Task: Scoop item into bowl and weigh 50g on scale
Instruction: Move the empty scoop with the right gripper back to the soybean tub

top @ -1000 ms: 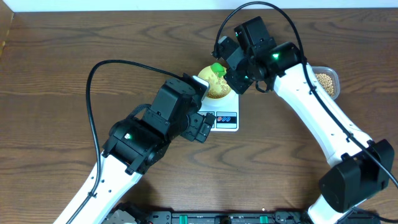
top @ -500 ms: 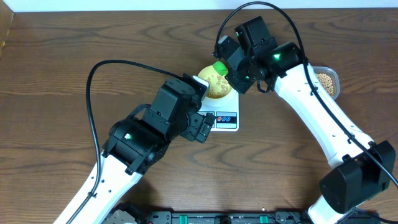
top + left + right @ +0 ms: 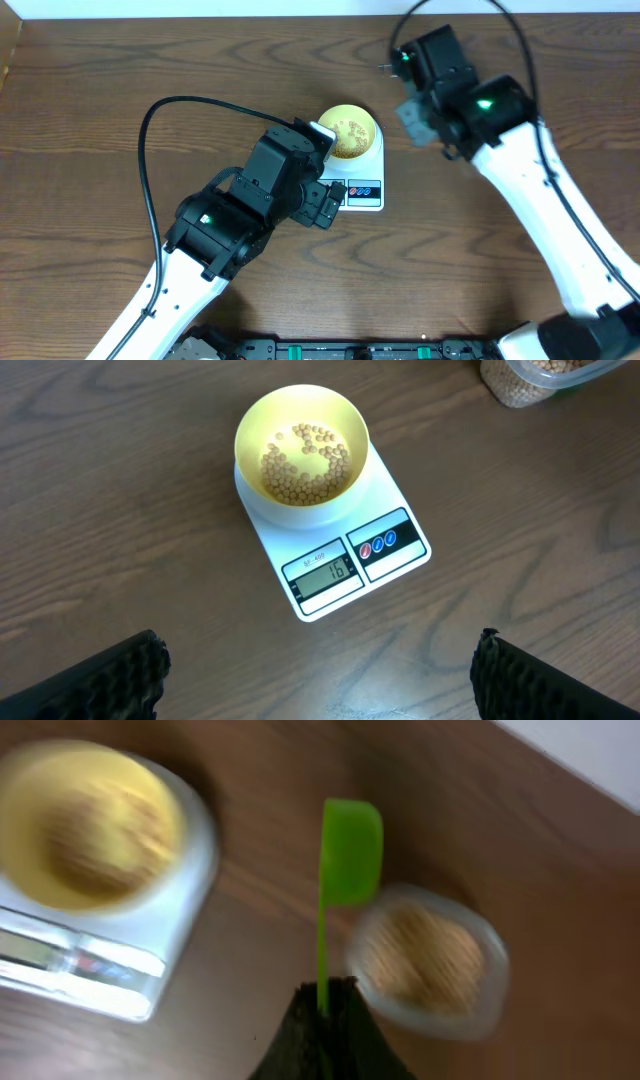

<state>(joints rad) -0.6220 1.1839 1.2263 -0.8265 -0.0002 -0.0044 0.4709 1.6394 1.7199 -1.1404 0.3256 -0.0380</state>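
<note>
**Station Status: Item Count and Gripper Condition**

**Work surface.** One wooden table point(image 3: 100, 100) carries all the items. Two arms reach over it.

**Left gripper** point(image 3: 318, 665). One unit. Its two fingers point(image 3: 110, 680) stand spread wide at the lower corners of the left wrist view. They hold nothing and hang above the table on the display side of the scale.

**Right gripper** point(image 3: 322, 1005). One unit, pressed together and pinching the thin handle of one green scoop point(image 3: 350, 840). The scoop's cup lies over the rim of the clear tub point(image 3: 430, 960). This view is blurred, so it cannot be told whether the cup carries anything.

**Scale** point(image 3: 392, 508). One unit, white, flat on the table. One edge carries one grey display point(image 3: 322, 573) showing dark digits, one red button point(image 3: 368, 547) and two blue buttons point(image 3: 388, 539).

**Bowl** point(image 3: 255, 425). One unit, pale yellow, upright on the end of the scale away from the display.

**Beans** point(image 3: 303, 460). There are two lots, each too many to count. One lot is a thin, loose layer on the bottom of the bowl. The other fills the single clear tub, which stands apart from the scale.
</note>
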